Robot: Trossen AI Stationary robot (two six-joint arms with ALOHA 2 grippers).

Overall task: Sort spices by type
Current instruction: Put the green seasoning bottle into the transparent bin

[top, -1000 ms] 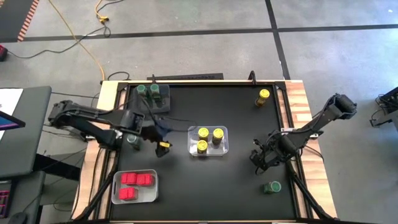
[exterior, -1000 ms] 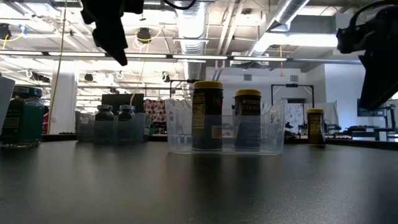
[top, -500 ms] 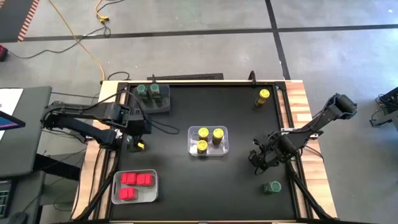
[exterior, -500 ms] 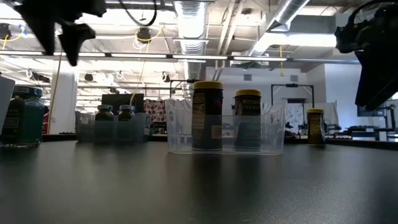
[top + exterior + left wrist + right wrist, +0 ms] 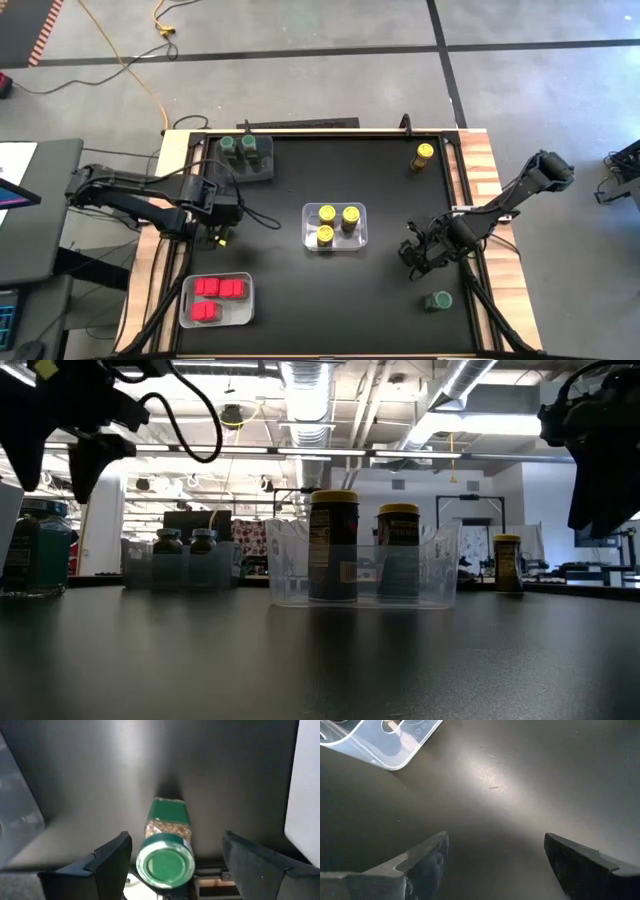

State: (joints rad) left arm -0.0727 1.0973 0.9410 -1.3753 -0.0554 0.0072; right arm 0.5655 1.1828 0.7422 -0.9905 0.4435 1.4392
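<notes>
Left gripper poised above a green-lidded spice jar at the left edge of the table; fingers spread, flanking the lid on both sides, nothing grasped. Jar upright, seen lid-on from the wrist view, standing very close to the table's rim, between the grey bin at the rear-left corner and the clear bin of red blocks at the front-left corner. Grey bin already holding two green-lidded jars.

Right gripper hanging over bare table near the right edge, fingers wide apart, empty, waiting. Corner of the central clear bin just visible from its wrist.

Remaining sort, judged: central clear bin with three yellow-lidded jars; stray yellow-lidded jar at the rear-right corner; stray green-lidded jar near the front-right corner.

Risks, judged:
- Off-centre descent: one finger landing on the lid, tipping the jar.
- Jar near the table rim: a sideways nudge during closing could push it off the edge.
- Grip on the lid only: round smooth surface, possible slip during lift.
- Transfer to the grey bin: little free room beside the two jars, possible knock.
</notes>
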